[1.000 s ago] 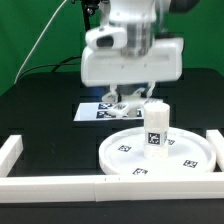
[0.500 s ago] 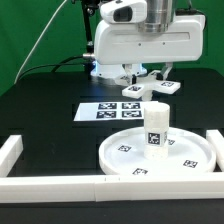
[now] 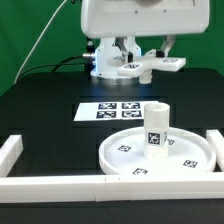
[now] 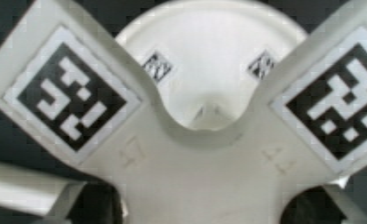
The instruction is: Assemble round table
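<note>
The large rimmed round disc point(image 3: 156, 152) lies flat at the front right of the exterior view. The short cylindrical leg point(image 3: 155, 126) stands upright on it. My gripper point(image 3: 140, 62) is high above the table, behind the disc and leg. It is shut on the small cross-shaped foot point(image 3: 163, 64), which hangs clear of everything. In the wrist view the foot point(image 4: 198, 120) fills the picture, with two tagged arms spread out. The gripper point(image 4: 198, 205) clamps its lower part. A rounded white shape with small tags shows beyond the foot; I cannot tell what it is.
The marker board point(image 3: 113, 110) lies flat on the black table just behind the disc. White straight border rails point(image 3: 50, 186) run along the front edge, with short pieces at the left point(image 3: 9, 152) and right. A green backdrop stands behind.
The gripper has risen from just above the marker board to high above the table, carrying the cross-shaped foot up and toward the exterior camera. The disc and leg have not moved.
</note>
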